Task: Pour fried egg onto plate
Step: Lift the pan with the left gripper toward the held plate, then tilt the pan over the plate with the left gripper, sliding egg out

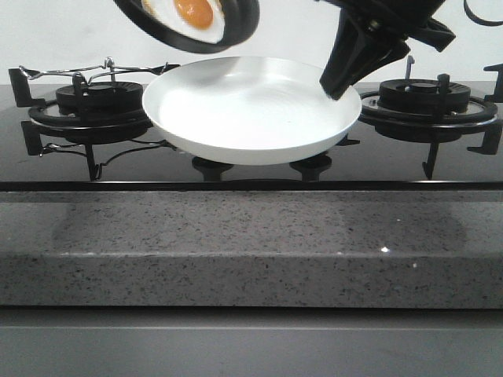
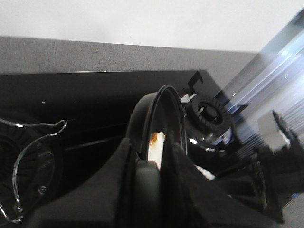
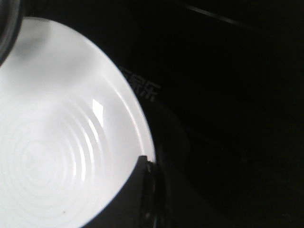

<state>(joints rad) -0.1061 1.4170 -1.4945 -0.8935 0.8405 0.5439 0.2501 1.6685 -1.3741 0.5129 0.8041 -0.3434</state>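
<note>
The white plate (image 1: 244, 110) sits wide and tilted toward the front over the middle of the black hob. My right gripper (image 1: 339, 82) is shut on its right rim. In the right wrist view the fingers (image 3: 142, 190) pinch the edge of the plate (image 3: 57, 142), which holds nothing. Above the plate's far left, a black frying pan (image 1: 236, 31) hangs steeply tilted with the fried egg (image 1: 192, 14) against its inside. My left gripper (image 2: 152, 159) is shut on the pan's handle. Past it the pan (image 2: 166, 109) shows edge-on, with a sliver of the egg (image 2: 156, 145).
A left burner (image 1: 98, 98) with a wire support and a right burner (image 1: 424, 98) flank the plate. Two knobs (image 1: 212, 166) sit below its front. The speckled granite counter edge (image 1: 251, 243) runs along the front. A clear curved piece (image 2: 28, 156) lies beside the pan.
</note>
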